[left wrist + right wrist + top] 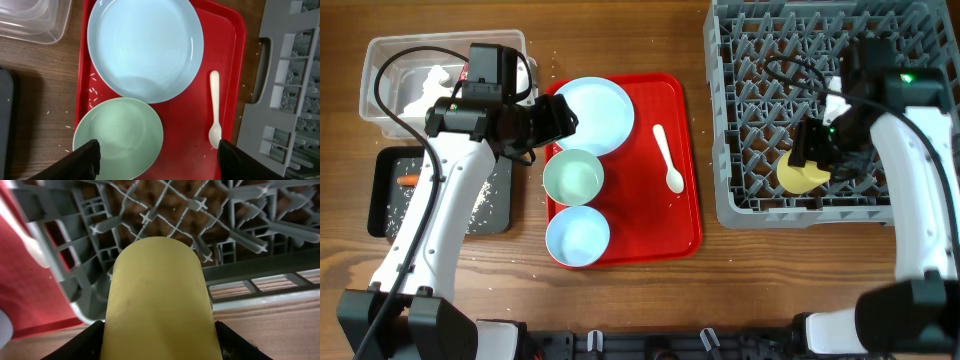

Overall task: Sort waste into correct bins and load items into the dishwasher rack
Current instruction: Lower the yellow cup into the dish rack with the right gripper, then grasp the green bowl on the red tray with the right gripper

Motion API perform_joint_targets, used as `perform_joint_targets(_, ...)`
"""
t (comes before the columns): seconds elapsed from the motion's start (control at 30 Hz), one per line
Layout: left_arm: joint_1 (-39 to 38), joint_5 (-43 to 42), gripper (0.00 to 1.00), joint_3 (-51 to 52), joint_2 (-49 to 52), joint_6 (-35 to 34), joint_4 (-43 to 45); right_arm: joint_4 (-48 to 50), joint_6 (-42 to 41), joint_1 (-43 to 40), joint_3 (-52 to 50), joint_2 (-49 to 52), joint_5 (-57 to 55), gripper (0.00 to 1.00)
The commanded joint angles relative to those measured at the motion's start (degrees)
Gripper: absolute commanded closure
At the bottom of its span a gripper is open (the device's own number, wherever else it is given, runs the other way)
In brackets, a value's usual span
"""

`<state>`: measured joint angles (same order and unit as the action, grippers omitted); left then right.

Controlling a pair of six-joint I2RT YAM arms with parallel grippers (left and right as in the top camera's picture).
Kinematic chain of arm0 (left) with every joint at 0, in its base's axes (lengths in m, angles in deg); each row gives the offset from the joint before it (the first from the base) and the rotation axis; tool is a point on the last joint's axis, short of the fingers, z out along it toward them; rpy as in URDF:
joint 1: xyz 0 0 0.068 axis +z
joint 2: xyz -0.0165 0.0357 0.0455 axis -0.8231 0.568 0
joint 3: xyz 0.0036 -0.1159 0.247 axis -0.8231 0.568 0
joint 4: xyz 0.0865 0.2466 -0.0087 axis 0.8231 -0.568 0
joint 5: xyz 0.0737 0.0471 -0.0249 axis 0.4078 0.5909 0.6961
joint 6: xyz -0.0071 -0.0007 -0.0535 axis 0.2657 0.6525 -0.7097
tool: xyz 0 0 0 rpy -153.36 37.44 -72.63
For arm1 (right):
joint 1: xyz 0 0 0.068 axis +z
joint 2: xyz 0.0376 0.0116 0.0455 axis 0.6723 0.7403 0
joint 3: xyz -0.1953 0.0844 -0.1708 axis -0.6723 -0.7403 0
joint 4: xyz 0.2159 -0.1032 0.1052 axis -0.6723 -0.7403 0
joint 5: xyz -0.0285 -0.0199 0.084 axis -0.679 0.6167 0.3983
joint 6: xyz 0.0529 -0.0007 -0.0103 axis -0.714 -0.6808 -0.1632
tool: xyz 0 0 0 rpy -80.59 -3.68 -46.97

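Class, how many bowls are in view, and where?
2. One bowl sits on the red tray beside the plate; the other bowl at the tray's near-left corner. None seems hidden.

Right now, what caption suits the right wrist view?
The yellow cup sits between the right fingers at the grey dishwasher rack.

The wooden table (620, 30) is brown, with the grain running along its length. A flat red tray (686, 180) sits on it about mid-table. Left of the red tray and further back stands the clear plastic tub (378, 58). Left of the red tray and nearer the front lies the black tray (380, 205), close under the tub. Right of the red tray, across a narrow strip of bare wood, sits the grey dishwasher rack (740, 205). A few white rice grains (68, 126) lie scattered on the wood just beside the red tray's left edge.
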<state>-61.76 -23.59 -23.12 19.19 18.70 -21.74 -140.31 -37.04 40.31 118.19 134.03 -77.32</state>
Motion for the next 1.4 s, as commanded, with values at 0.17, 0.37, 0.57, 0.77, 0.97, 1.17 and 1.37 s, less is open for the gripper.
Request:
perform_joint_targets(0.17, -0.28, 1.46, 0.24, -0.35, -0.5, 0.9, -0.94, 2.8, -0.98, 0.2, -4.37, 5.84, -1.33, 0.24)
perform_joint_targets(0.37, -0.28, 1.46, 0.2, -0.35, -0.5, 0.9, -0.94, 4.42, -1.01, 0.2, 0.57, 5.38, 1.92, 0.04)
perform_joint_targets(0.57, -0.26, 4.35, 0.19, -0.37, -0.5, 0.87, -0.94, 9.86, 0.04, 9.53, 11.93, 3.45, 13.2, 0.1)
perform_joint_targets(0.77, 4.2, 10.88, 0.2, -0.59, -1.22, -1.73, -2.45, 26.97, -12.2, 28.22, 10.84, 9.38, 13.35, 0.24)
perform_joint_targets(0.97, 16.33, 10.86, 0.19, -0.59, -3.76, -2.58, -6.25, 34.29, -19.21, 37.92, 10.84, 22.32, 14.6, 0.5)
perform_joint_targets(1.17, 18.6, 10.88, 0.11, -0.59, -3.74, -2.58, -6.97, 34.8, -21.18, 41.97, 10.8, 31.58, 16.57, 0.59)
perform_joint_targets(1.37, 18.6, 10.88, 0.09, -0.59, -3.74, -2.58, -7.39, 37.75, -23.71, 43.54, 7.26, 33.57, 16.5, 0.74)
